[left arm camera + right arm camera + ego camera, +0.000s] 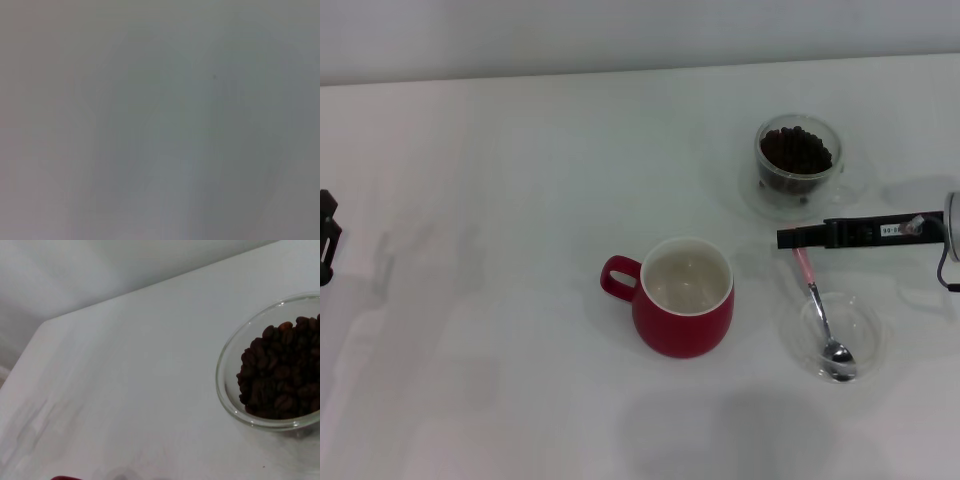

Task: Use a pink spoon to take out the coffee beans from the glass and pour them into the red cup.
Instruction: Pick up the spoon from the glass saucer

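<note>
The red cup (684,310) stands mid-table with its handle to the left; its off-white inside holds nothing. The glass (798,170) stands at the back right, full of coffee beans (796,150). The pink spoon (820,310) lies to the right of the cup, its metal bowl in a shallow clear dish (865,325). My right gripper (786,238) reaches in from the right, and its black tip lies over the top of the spoon's pink handle. The right wrist view shows the glass (225,375) and the beans (280,370) close up. My left gripper (326,238) sits at the table's left edge.
The white table (500,180) runs to a pale back wall. A sliver of the red cup (65,478) shows in the right wrist view. The left wrist view shows only a blurred grey surface.
</note>
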Available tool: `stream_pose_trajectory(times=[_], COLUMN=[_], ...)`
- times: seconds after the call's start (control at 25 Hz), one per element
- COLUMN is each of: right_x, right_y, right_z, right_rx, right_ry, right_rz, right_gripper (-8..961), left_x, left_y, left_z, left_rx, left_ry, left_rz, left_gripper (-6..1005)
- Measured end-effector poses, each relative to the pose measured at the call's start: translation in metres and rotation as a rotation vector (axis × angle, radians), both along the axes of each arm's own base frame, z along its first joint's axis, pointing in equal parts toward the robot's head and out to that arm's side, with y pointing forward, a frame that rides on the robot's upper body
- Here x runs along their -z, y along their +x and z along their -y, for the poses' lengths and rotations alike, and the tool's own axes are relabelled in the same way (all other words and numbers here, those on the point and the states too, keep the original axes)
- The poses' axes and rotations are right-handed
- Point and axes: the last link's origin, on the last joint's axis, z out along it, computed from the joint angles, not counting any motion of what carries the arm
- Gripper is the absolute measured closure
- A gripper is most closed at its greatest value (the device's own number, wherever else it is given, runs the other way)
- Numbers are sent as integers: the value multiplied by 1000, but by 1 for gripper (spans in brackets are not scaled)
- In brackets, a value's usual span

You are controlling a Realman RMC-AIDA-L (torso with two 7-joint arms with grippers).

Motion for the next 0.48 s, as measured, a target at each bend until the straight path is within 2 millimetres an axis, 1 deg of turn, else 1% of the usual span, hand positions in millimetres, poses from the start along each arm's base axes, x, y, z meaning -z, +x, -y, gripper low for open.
stream_pose_trajectory(times=[0.24, 0.48], right_x=[-3, -19], right_y=[1, 2], right_z=[2, 5], right_rx=[1, -15], right_ry=[5, 37], right_rz=[-11, -18], right_gripper=[789, 792], left_x=[1, 1], left_y=[0, 0], left_z=[1, 1], left_rx=[-1, -1], left_ry=[-1, -2], left_rz=[4, 7], left_gripper=[508, 509])
